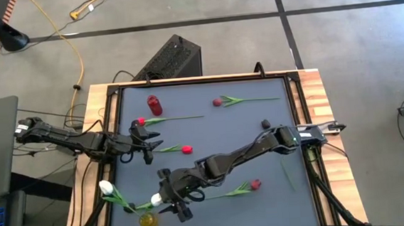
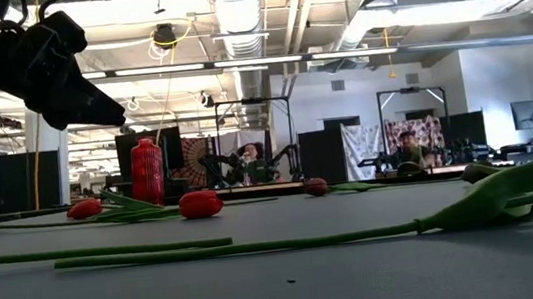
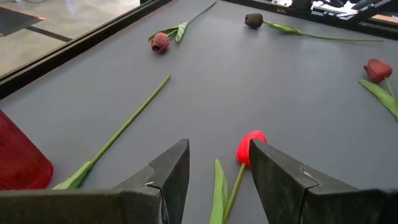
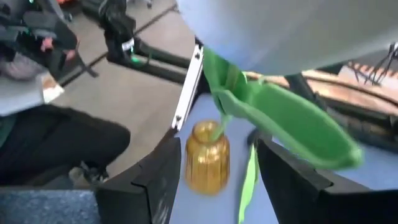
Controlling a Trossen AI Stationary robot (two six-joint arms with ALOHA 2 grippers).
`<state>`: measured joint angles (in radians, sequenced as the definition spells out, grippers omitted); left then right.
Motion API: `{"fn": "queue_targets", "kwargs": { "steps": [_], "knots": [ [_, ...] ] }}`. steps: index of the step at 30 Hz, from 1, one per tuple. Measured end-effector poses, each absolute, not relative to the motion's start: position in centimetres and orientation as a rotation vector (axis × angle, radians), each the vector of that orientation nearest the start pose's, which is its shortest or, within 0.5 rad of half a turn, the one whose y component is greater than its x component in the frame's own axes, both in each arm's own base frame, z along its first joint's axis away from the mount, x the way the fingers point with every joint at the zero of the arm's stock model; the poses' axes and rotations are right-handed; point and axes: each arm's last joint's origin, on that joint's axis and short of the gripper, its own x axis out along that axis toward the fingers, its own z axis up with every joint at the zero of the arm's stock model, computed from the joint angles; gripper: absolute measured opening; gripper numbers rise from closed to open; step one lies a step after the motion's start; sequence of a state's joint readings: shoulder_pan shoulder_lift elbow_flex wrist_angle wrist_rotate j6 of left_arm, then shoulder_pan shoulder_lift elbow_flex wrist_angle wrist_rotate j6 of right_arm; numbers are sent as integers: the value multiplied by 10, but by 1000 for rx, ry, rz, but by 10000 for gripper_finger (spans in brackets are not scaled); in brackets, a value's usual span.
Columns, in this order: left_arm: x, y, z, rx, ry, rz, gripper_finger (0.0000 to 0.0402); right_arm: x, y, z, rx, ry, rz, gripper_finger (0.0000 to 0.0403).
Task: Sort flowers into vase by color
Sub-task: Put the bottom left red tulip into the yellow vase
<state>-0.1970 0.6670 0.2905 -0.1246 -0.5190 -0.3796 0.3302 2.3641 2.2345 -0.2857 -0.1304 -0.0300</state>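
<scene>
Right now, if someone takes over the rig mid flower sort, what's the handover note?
Left gripper: open, straddling a red-headed artificial tulip mid-table, not gripped.
Right gripper: at the ribbed amber glass vase, a white-headed tulip beside it.
Another white tulip leans out of that vase.
Ribbed red vase looks empty.
Left: all four red tulips and two dark-headed tulips lie on the grey mat.

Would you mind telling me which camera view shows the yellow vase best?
The right wrist view: the yellow vase is close and ribbed, a green stem entering it. The high view shows only a small yellow spot. The low and left wrist views do not show it.
</scene>
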Motion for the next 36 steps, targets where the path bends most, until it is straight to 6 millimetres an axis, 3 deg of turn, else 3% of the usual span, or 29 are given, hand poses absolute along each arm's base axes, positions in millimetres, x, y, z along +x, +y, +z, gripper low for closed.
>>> {"fn": "queue_targets", "kwargs": {
  "steps": [22, 36],
  "knots": [
    [144, -14, 188, -198, 406, 387, 155, 448, 156, 323, 17, 874, 385, 240],
    [143, -12, 189, -50, 405, 462, 155, 430, 155, 311, 121, 1129, 437, 240]
  ]
}}
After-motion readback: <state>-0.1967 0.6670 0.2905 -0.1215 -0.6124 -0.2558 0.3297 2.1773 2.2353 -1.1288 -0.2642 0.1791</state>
